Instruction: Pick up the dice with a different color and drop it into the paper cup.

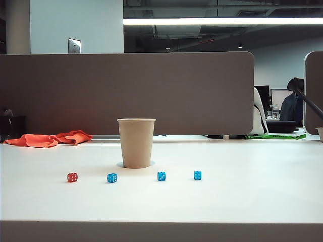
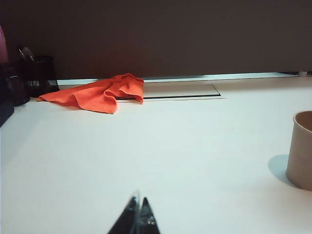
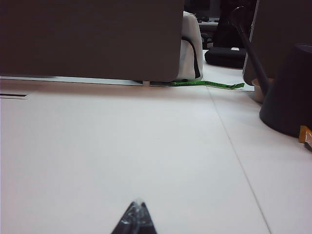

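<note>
The tan paper cup [image 1: 136, 142] stands upright mid-table; part of it also shows in the left wrist view as the paper cup [image 2: 301, 149]. In front of it lies a row of dice: the red die [image 1: 72, 177] at the far left, then three blue dice [image 1: 112, 178], [image 1: 161, 176], [image 1: 197, 175]. Neither gripper shows in the exterior view. My left gripper [image 2: 139, 201] is shut and empty above bare table, short of the cup. My right gripper [image 3: 139, 204] is shut and empty too, over bare table. No dice show in either wrist view.
An orange cloth [image 1: 50, 138] lies at the back left, by a black mesh pen holder [image 2: 38, 75]. A grey partition [image 1: 126, 93] closes off the table's far edge. A dark cone-shaped object [image 3: 290, 92] and a green strip [image 3: 207, 84] sit at the far right.
</note>
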Robot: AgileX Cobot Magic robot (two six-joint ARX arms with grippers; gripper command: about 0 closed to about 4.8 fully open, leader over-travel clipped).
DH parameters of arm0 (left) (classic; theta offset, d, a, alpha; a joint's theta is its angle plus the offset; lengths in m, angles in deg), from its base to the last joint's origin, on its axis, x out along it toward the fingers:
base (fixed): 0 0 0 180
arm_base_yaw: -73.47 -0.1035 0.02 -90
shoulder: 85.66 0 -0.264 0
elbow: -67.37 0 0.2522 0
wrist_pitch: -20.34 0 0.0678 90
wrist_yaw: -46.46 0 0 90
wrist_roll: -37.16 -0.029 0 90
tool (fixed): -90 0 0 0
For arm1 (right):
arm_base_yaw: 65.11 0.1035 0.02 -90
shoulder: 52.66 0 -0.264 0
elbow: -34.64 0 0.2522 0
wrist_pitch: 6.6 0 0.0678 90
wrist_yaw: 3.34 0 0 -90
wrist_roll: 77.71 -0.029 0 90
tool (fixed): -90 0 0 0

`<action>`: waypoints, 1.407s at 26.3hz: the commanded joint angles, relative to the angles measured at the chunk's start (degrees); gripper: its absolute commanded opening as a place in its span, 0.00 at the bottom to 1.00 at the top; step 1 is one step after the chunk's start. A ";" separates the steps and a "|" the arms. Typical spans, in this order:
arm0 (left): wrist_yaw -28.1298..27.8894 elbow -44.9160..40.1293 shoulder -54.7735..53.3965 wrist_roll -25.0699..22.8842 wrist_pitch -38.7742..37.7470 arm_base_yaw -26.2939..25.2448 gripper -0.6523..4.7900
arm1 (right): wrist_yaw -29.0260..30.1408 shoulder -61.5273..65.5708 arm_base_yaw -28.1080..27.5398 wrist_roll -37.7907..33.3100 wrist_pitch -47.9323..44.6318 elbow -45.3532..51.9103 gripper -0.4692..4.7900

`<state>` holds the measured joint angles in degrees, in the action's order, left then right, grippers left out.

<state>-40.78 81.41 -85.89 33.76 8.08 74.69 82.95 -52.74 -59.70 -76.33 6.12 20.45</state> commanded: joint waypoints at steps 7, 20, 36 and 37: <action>-0.11 0.15 -0.07 -0.24 0.74 0.24 0.11 | -0.24 -0.02 0.02 -0.09 -0.74 0.07 0.09; 9.73 5.60 -0.37 0.42 -7.63 0.28 0.11 | 2.56 0.17 0.07 -0.07 3.58 -6.78 0.09; 23.06 23.52 -20.65 -5.92 -21.35 4.17 0.11 | 16.90 25.86 3.43 0.15 22.71 -25.90 0.09; 23.02 24.02 -21.70 -6.60 -22.16 5.16 0.11 | 16.85 28.06 4.13 0.15 23.02 -27.30 0.09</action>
<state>-18.16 104.64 -106.46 29.04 -12.79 78.73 99.58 -26.40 -56.21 -76.30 29.14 -5.39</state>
